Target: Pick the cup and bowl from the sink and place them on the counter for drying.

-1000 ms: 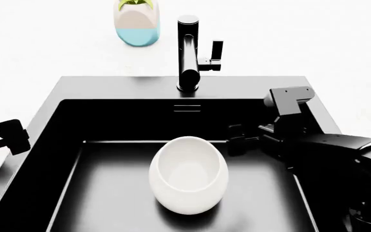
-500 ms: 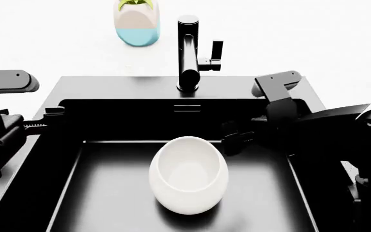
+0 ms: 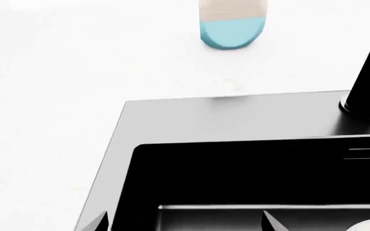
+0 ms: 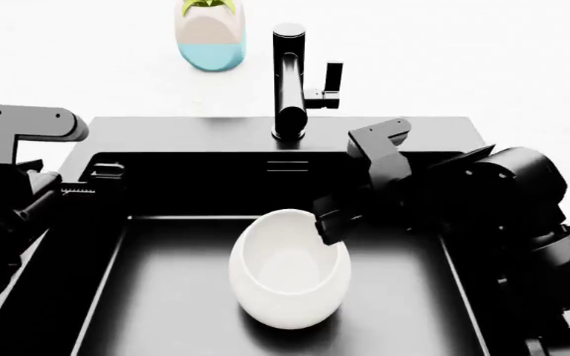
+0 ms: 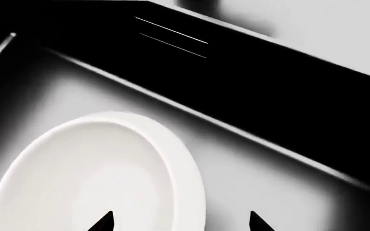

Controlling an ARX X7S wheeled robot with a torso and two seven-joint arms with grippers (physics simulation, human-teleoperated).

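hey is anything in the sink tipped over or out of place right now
No. The bowl sits upright in the sink, its opening facing up. No cup shows in any view.

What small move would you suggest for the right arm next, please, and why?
Probably lower the right tool slightly and close on the bowl rim. In the right wrist view its open tips straddle the rim's right side, one over the inside and one outside, and the bowl sits alone in the sink.

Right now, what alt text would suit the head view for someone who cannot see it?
A large glossy white bowl sits in a black rectangular sink, the right gripper at its rim. The left gripper hovers over the sink's left edge; a black faucet stands behind.
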